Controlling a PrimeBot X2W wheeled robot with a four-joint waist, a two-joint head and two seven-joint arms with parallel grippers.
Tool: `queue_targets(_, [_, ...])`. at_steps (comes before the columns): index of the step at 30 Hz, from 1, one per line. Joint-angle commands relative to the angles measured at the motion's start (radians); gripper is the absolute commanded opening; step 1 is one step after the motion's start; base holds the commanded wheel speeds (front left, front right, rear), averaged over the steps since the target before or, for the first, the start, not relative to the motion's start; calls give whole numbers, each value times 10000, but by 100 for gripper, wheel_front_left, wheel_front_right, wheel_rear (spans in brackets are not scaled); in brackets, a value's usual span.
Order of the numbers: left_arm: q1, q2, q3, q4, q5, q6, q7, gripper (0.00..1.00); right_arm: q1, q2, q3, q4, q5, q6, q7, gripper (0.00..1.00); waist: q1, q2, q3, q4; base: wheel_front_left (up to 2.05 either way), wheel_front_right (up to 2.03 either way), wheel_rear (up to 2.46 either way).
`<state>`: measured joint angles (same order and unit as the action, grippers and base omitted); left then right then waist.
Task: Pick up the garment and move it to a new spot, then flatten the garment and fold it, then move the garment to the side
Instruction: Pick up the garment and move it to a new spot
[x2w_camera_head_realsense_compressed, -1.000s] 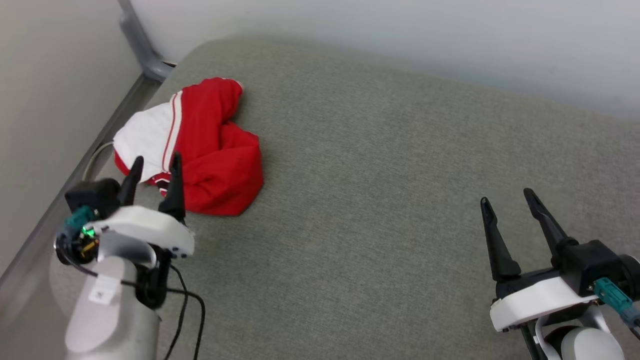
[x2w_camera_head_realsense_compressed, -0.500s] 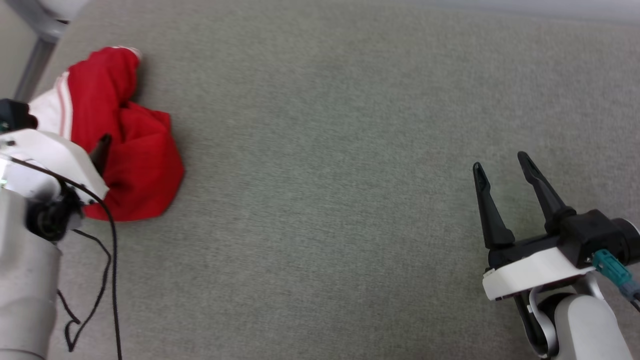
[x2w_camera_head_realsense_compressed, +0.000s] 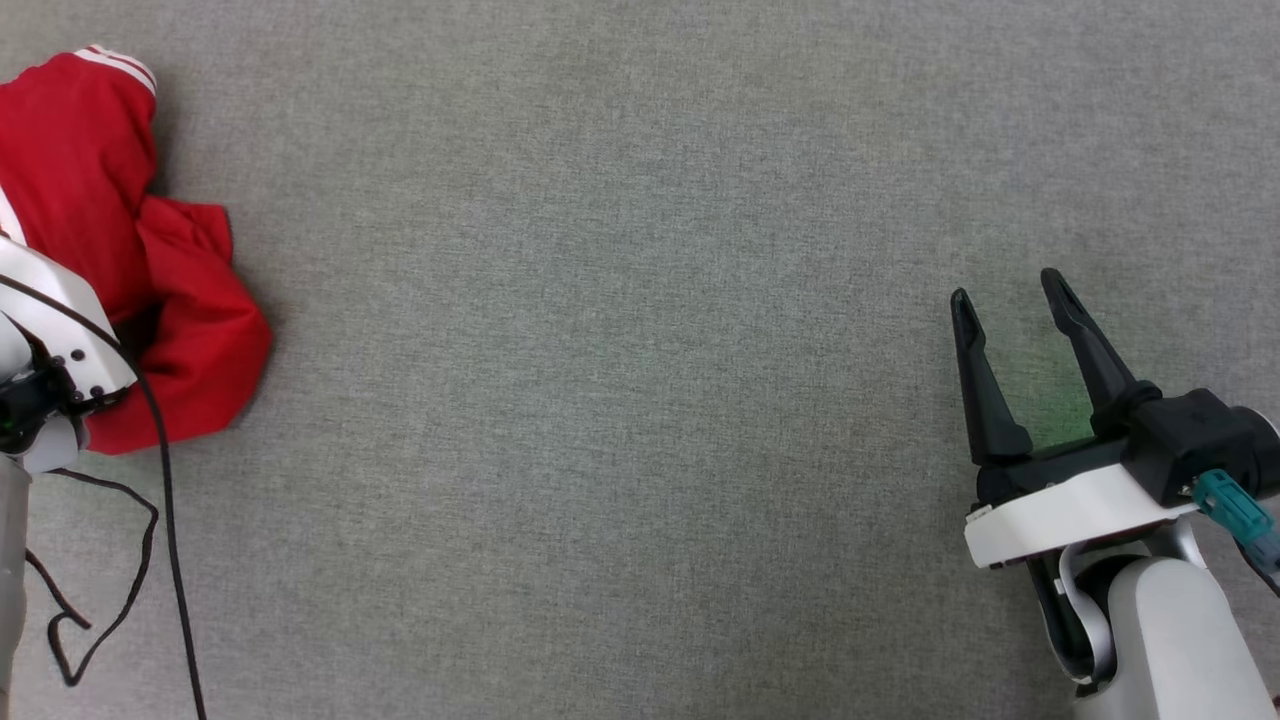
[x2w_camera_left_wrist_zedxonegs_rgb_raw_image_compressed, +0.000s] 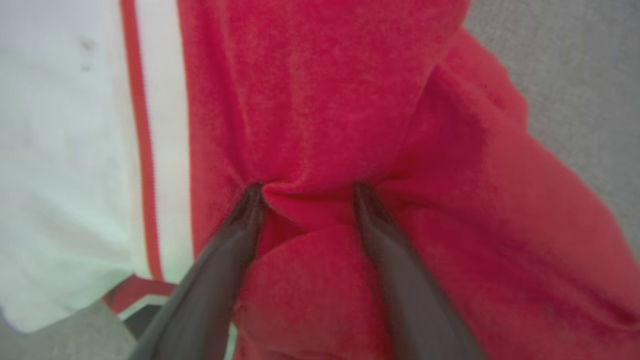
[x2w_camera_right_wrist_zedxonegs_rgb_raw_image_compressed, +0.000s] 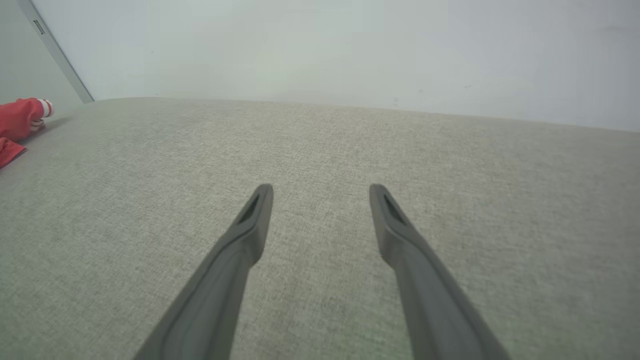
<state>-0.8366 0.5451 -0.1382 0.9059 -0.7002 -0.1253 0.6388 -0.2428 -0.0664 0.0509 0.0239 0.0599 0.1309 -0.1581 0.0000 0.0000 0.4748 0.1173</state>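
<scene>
Left end effector (x2w_camera_left_wrist_zedxonegs_rgb_raw_image_compressed: 307, 187) astride bunched garment (x2w_camera_left_wrist_zedxonegs_rgb_raw_image_compressed: 325, 100)

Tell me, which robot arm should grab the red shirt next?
Left, probably. The left gripper has its open fingers pushed into the shirt, with a fold bunched between them. The right gripper hangs open over bare grey fabric, far from the shirt.

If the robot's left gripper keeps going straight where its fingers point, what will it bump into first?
The red garment. The left gripper is open, and its fingertips seem to press into a fold of the cloth; what lies under it is hidden.
</scene>
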Motion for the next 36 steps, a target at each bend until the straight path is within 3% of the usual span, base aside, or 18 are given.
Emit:
queue_targets(1, [592, -422, -221, 500, 49, 130, 185, 0, -145, -45, -11, 10, 22, -3, -55, 100, 0, 0, 40, -49, 0, 0, 0])
queue_targets(7, [266, -308, -143, 199, 323, 416, -1179, 0, -141, -90, -226, 26, 67, -5, 5, 100, 0, 0, -150, 41, 0, 0, 0])
queue_targets(14, [-133, -38, -264, -307, 1109, 694, -3924, 0, 72, -15, -327, 176, 122, -5, -106, 100, 0, 0, -913, 310, 0, 0, 0])
queue_targets(23, [-109, -145, -577, -484, 1972, 933, -7138, 0, 616, 128, -554, 547, 141, -5, -267, 100, 0, 0, -2308, 409, 0, 0, 0])
queue_targets(29, [55, -450, -742, -571, 2181, 1044, -8199, 0, 1044, 160, -828, 627, 154, -5, -272, 100, 0, 0, -3065, 102, 0, 0, 0])
queue_targets(36, [4, -904, -1052, -842, 2295, 948, -8514, 0, 1461, 169, -1129, 549, 412, -5, -206, 100, 0, 0, -3539, -423, 0, 0, 0])
